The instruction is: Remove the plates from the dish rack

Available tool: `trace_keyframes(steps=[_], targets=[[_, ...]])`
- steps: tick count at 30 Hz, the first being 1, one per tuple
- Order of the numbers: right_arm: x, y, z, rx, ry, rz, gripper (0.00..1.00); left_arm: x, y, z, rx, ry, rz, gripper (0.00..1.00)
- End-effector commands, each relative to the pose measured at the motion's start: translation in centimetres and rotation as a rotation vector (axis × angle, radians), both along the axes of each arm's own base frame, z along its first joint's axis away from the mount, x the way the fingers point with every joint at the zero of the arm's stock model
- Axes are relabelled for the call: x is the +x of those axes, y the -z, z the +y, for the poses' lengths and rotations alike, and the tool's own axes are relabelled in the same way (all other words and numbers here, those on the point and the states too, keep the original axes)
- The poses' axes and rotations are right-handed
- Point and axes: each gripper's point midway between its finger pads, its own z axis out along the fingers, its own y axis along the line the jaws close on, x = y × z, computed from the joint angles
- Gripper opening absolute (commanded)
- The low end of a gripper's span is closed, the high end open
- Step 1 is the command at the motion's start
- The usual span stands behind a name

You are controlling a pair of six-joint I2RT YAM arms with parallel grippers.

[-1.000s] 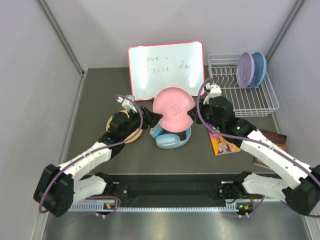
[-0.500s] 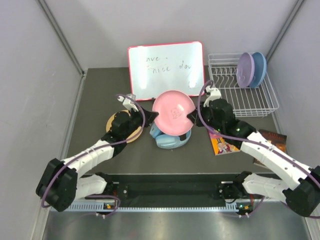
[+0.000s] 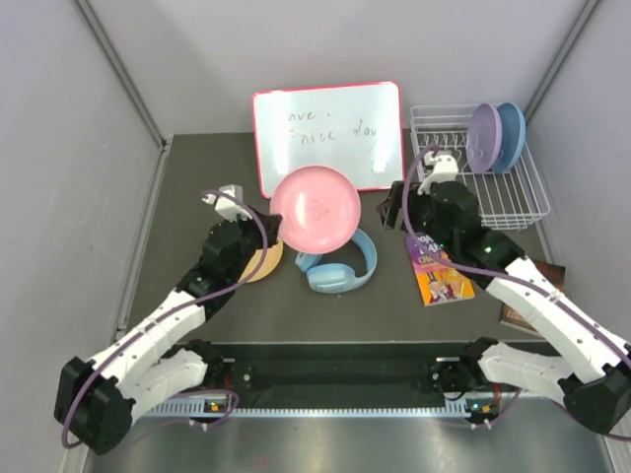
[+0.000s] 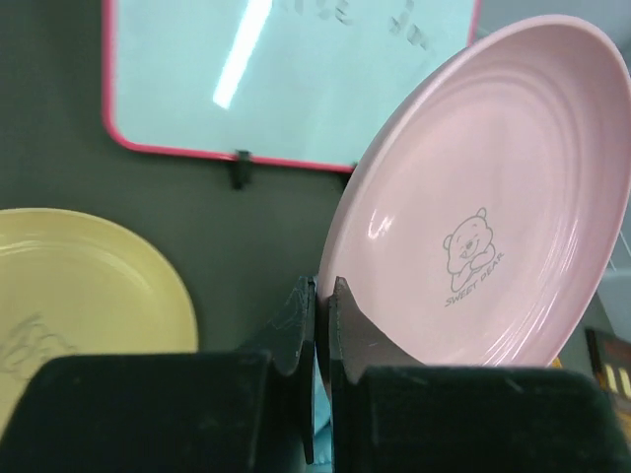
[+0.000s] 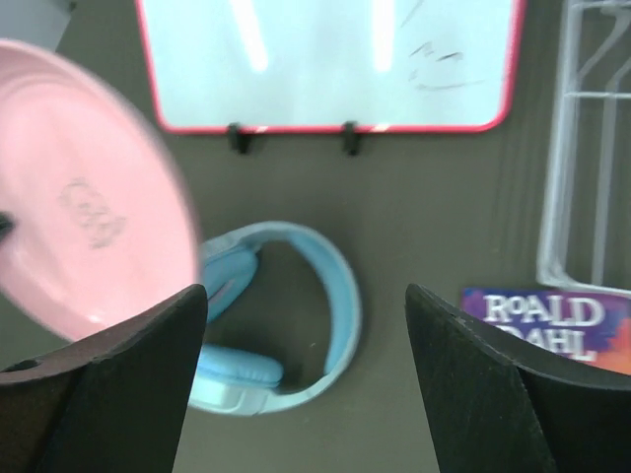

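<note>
You've got a dark grey-brown matte table [image 3: 197,177], boxed in on 3 sides by plain pale grey panels: back wall [image 3: 325,39], left wall [image 3: 59,197], right wall [image 3: 601,148]. Thin metal corner strips [image 3: 118,74] run where the panels meet, slanting in twd the back corners. At the near edge there's a silver brushed-metal ledge [image 3: 335,443] w/ a soft sheen. A red-framed whiteboard [image 3: 330,133] stands upright on small black feet [image 5: 348,138] near the back wall, w/ handwriting on it. Light is even and shadows are soft. In your wrist views, long bright glare streaks [image 4: 242,49] sit on the board.
</note>
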Motion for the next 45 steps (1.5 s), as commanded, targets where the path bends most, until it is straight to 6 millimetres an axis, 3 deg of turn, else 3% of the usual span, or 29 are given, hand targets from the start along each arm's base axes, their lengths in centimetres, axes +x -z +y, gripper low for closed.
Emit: trace_keyframes(steps=[1,2,7,10,13,20,27,28,30,34,35,39,42,45], targets=[[1.5,-4.3,-5.5,-0.040,0.151,-0.117,0.82,0.6,-2.9,6.5,0.052,-0.309,-0.012,0.00],[1.7,-4.4,-6.2,-0.055,0.158,-0.122,0.82,0.1,-2.1,8.5,0.083,-0.395,0.019,0.00],[3.4,-5.5,-10.2,-0.094,0.244,-0.132,0.83,-1.0,0.9,14.3,0.108,-0.581,0.102,0.00],[4.7,-6.4,-12.3,-0.112,0.285,-0.142,0.83,-1.3,3.6,16.6,0.111,-0.624,0.164,0.00],[5.9,-6.9,-14.2,-0.132,0.326,-0.140,0.83,-1.3,5.7,17.7,0.105,-0.633,0.200,0.00],[8.6,-6.1,-17.2,-0.135,0.357,-0.098,0.84,-1.5,9.7,17.6,0.125,-0.614,0.291,0.00],[11.1,-5.1,-19.5,-0.184,0.404,-0.059,0.84,-2.0,11.3,18.2,0.168,-0.632,0.331,0.00],[11.6,-4.5,-21.2,-0.185,0.447,-0.039,0.84,-2.1,11.6,18.2,0.175,-0.629,0.340,0.05],[12.2,-4.2,-21.6,-0.178,0.468,-0.050,0.84,-2.0,12.1,17.9,0.171,-0.616,0.343,0.08],[13.2,-4.3,-22.3,-0.180,0.500,-0.082,0.84,-1.8,13.2,17.7,0.179,-0.605,0.367,0.28],[13.4,-4.4,-22.3,-0.176,0.507,-0.085,0.85,-1.7,13.4,17.6,0.179,-0.600,0.372,0.41],[14.4,-5.2,-22.6,-0.181,0.515,-0.096,0.85,-1.3,13.8,17.3,0.180,-0.584,0.387,0.72],[15.5,-5.3,-23.4,-0.209,0.547,-0.096,0.86,-1.1,13.3,17.2,0.178,-0.579,0.380,0.90],[17.0,-4.8,-24.4,-0.251,0.582,-0.081,0.86,-0.8,12.1,17.3,0.182,-0.581,0.357,0.97]])
